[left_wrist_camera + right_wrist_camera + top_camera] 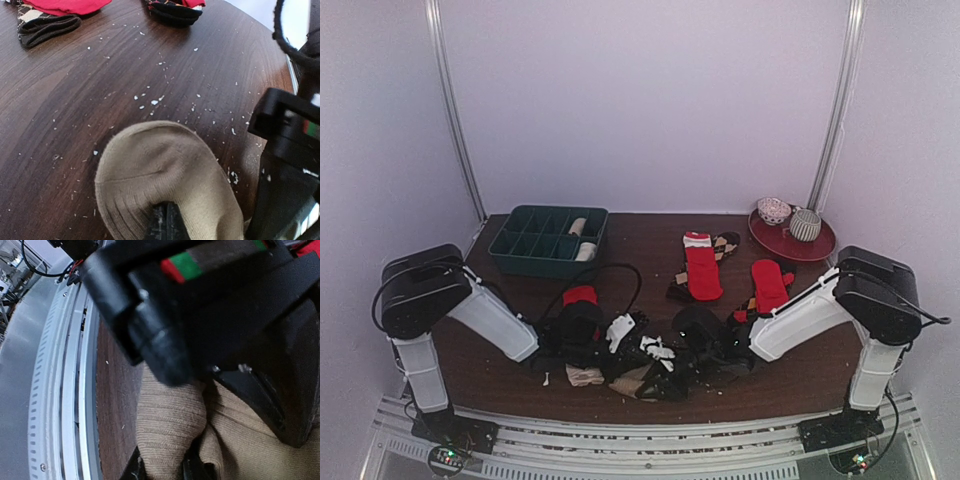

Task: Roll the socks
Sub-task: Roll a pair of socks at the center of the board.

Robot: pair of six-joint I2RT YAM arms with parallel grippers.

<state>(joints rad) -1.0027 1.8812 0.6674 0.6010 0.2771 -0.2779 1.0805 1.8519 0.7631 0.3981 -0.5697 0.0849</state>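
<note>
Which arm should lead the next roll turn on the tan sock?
Likely left: left gripper is shut on the tan sock, whose free end lies flat ahead; right gripper pinches bunched fabric.

Ribbed tan knit sock [165, 170] on lint-flecked wood-grain table [75, 100].

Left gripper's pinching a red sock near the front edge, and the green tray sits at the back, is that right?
Not quite. The left gripper is shut on a tan sock, not a red one; the left wrist view shows the tan fabric bunched at its fingers. The rest stands: it is near the front edge, and the green tray sits at the back.
</note>
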